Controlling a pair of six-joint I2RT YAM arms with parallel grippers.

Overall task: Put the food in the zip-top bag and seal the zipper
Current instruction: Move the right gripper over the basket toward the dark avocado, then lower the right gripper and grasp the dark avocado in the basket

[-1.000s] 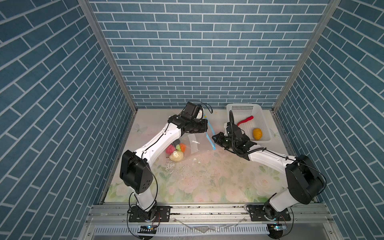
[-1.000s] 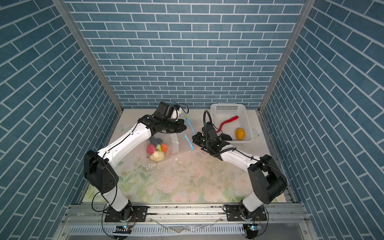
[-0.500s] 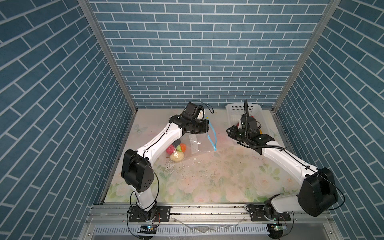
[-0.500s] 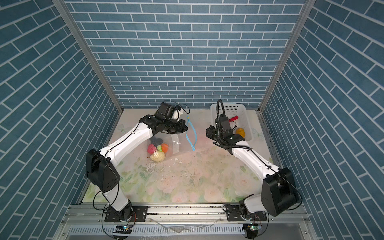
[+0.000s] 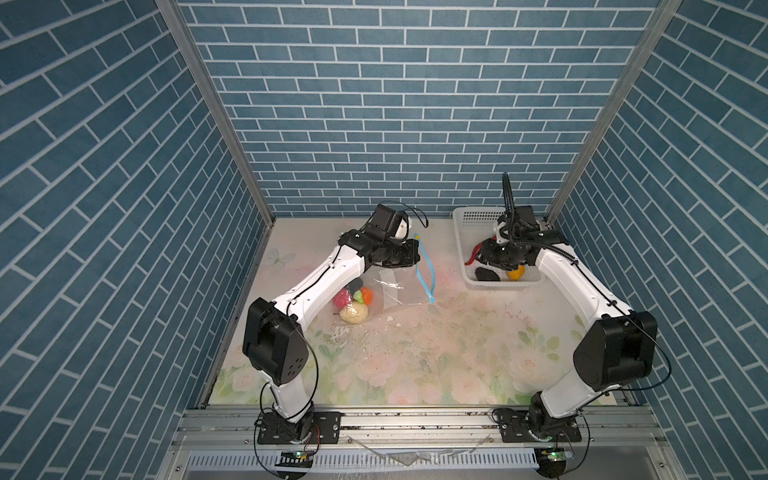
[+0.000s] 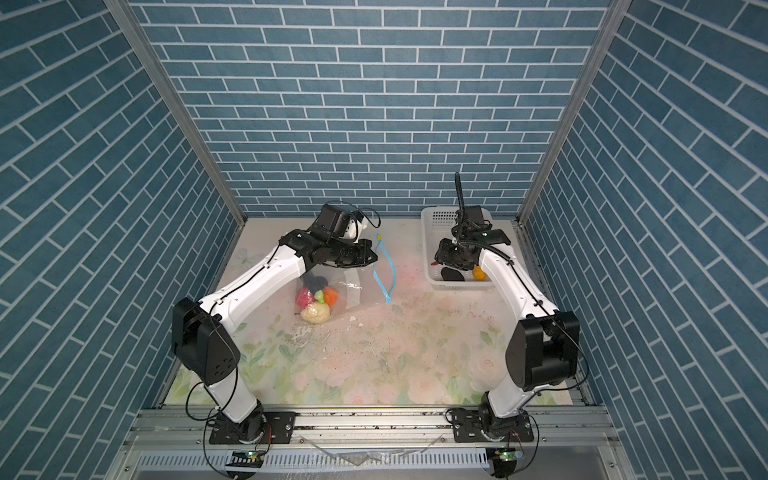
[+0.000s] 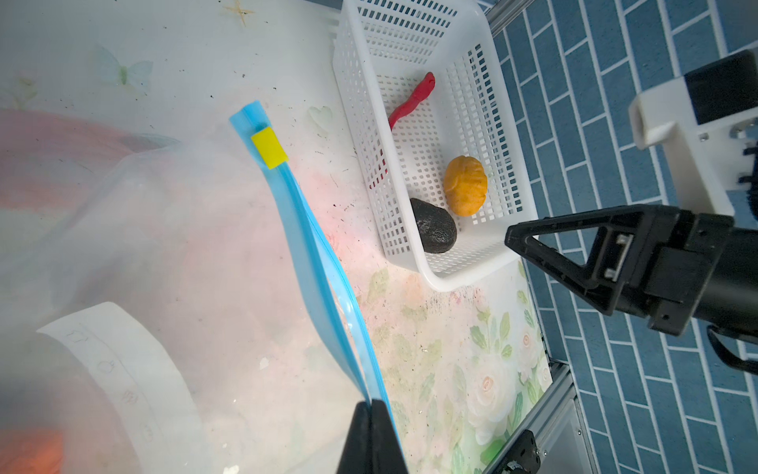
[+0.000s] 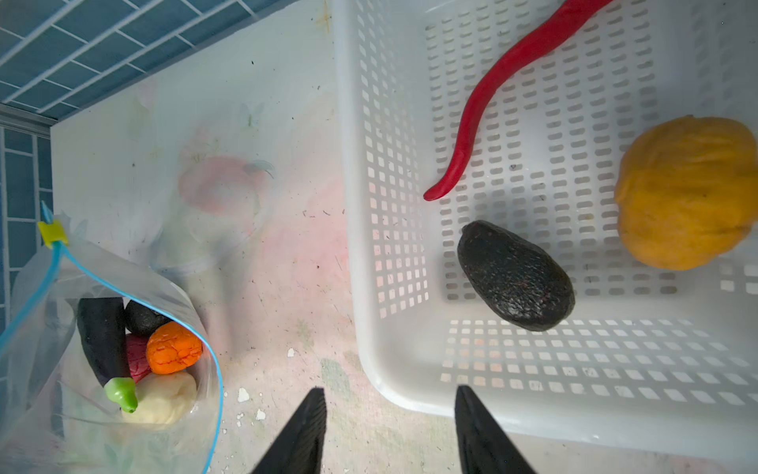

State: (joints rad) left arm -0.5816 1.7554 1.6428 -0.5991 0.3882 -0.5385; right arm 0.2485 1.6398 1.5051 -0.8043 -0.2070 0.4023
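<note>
Left claw (image 7: 371, 410) is pinched shut on the blue zipper (image 7: 311, 254), and the bag (image 5: 395, 286) hangs from it with its mouth gaping. The yellow slider (image 7: 268, 152) sits at the zipper's far end. Inside the bag are the eggplant (image 8: 100, 336), orange lump (image 8: 174, 348), cream lump (image 8: 164, 396) and pink lump (image 5: 343, 298). To the right, the white basket (image 8: 357, 205) holds the chili (image 8: 492, 90), black lump (image 8: 514, 277) and yellow lump (image 8: 689, 193). Right claw (image 8: 390, 390) hovers over the basket, jaws apart, nothing in them.
</note>
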